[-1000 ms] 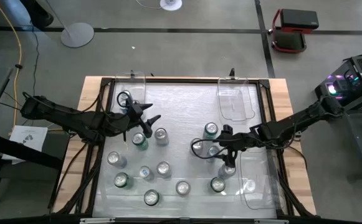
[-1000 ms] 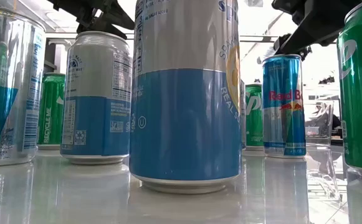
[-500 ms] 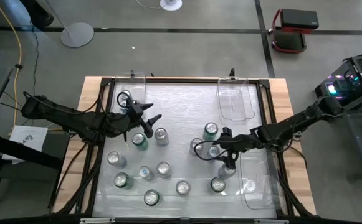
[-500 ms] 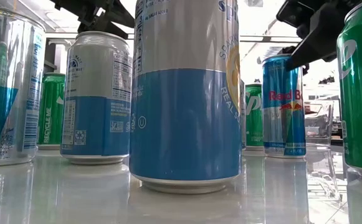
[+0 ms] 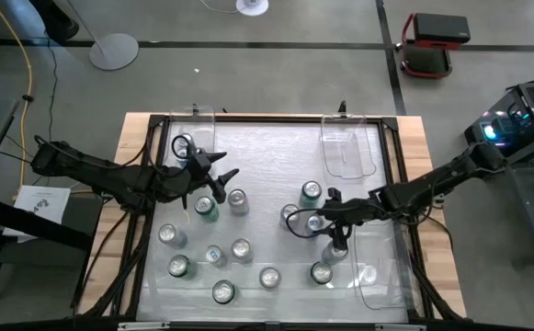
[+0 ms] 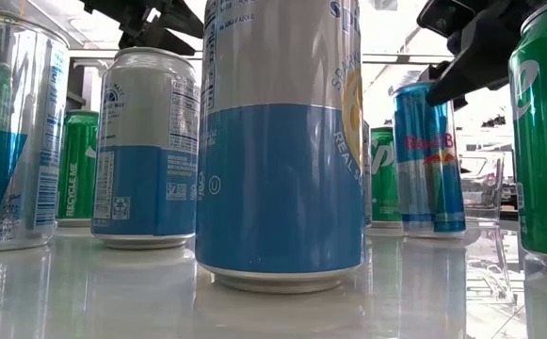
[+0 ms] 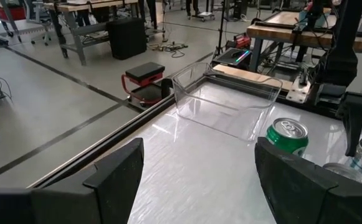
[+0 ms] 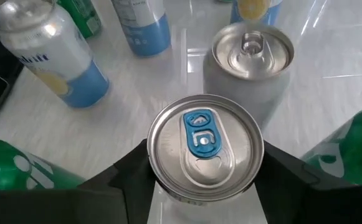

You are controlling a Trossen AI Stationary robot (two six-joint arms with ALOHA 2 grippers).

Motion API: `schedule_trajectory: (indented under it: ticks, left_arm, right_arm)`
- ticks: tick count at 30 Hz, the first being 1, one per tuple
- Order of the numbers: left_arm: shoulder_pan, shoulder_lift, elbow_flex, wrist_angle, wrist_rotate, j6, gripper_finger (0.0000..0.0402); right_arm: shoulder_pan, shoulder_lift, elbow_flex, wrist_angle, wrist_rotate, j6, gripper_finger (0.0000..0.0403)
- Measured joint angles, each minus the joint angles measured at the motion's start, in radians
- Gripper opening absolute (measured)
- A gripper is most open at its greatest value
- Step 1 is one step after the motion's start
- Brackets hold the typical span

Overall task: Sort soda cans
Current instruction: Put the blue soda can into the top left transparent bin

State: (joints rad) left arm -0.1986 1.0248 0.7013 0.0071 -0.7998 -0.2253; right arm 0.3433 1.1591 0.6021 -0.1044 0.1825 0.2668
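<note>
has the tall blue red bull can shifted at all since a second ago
Yes. In the low view the tall blue Red Bull can now leans with its top toward the light-blue-and-silver can, with the right end effector around it.

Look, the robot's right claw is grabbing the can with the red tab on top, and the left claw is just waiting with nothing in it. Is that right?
Nearly. The tab on the can between the right gripper fingers is blue, not red, as the right wrist view shows. The left gripper does wait open with nothing in it.
</note>
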Motion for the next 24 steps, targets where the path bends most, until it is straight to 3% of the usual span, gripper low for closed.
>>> schedule_trajectory:
  ticks: [5, 11, 16, 20, 24]
  left_arm:
    - [-0.004, -0.011, 0.0, 0.039, 0.001, 0.04, 0.0282]
    - [-0.033, -0.069, 0.0, 0.093, 0.003, 0.128, 0.0282]
    - [-0.058, -0.13, 0.0, 0.099, -0.008, 0.178, 0.0282]
    - [-0.087, -0.179, 0.0, 0.076, -0.072, 0.195, 0.0282]
    - [-0.121, -0.229, 0.0, 0.023, -0.14, 0.189, 0.0282]
  right_arm:
    - [0.018, -0.003, 0.134, -0.176, 0.022, -0.042, 0.021]
    - [0.044, -0.003, 0.381, -0.381, 0.161, -0.156, 0.021]
    - [0.015, -0.001, 0.52, -0.272, 0.235, -0.405, 0.021]
    - [-0.108, 0.032, 0.533, -0.05, 0.105, -0.604, 0.021]
    - [-0.293, 0.142, 0.532, 0.124, -0.088, -0.612, 0.021]
